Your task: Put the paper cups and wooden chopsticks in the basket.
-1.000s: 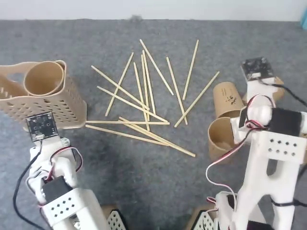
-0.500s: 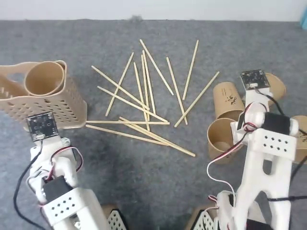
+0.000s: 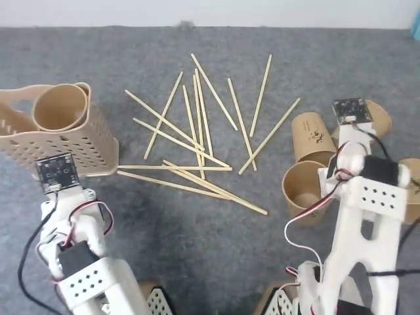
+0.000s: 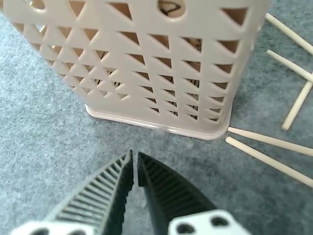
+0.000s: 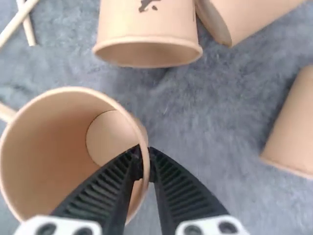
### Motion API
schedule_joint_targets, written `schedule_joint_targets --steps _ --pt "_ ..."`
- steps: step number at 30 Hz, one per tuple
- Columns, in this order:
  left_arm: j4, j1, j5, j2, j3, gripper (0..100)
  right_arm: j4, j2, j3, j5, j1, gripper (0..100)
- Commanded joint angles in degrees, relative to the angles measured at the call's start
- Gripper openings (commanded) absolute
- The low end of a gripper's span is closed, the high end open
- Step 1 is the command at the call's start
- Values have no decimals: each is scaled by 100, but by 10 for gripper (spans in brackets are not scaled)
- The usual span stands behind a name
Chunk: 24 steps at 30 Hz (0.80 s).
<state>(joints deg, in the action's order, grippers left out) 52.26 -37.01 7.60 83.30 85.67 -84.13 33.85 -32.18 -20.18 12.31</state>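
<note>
My right gripper [image 5: 143, 156] is shut on the rim of an upright paper cup [image 5: 58, 147], one finger inside and one outside. From above, this cup [image 3: 303, 189] stands at the right beside that arm. Three more cups lie near it [image 3: 311, 134] [image 3: 378, 118] [image 3: 413, 190]. Several wooden chopsticks [image 3: 197, 131] lie scattered mid-table. The beige basket [image 3: 72, 149] at the left holds more than one cup [image 3: 60, 107]. My left gripper [image 4: 134, 164] is shut on nothing, low over the carpet just in front of the basket wall [image 4: 146, 63].
Grey carpet covers the table. Two chopsticks [image 4: 266, 144] lie by the basket's corner near my left gripper. The lying cups [image 5: 146, 29] [image 5: 291, 132] crowd the space around the held cup. Bare carpet lies between the two arm bases.
The right arm has drawn back and down over the upright cup, which shifted slightly. The left arm has not moved.
</note>
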Motion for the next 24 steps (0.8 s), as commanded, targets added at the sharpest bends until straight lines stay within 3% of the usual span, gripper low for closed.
schedule_joint_targets --steps 1,6,10,15,20,24 --pt "44 53 -62 -97 -251 16 -1103 40 958 88 101 7" --pt "492 853 -26 -105 -435 16 -1780 259 1240 62 303 7" --pt "1037 1626 18 -510 -1297 16 -1780 927 826 -229 813 7" --pt "2646 2523 290 -2620 -3864 16 -1095 1912 -791 -721 1253 7" --pt "4510 3877 774 -5055 -6475 16 -848 2264 -1240 -1389 1903 7" --pt "4826 4431 1143 -6497 -7653 16 -752 2105 -1433 -1653 2176 7"
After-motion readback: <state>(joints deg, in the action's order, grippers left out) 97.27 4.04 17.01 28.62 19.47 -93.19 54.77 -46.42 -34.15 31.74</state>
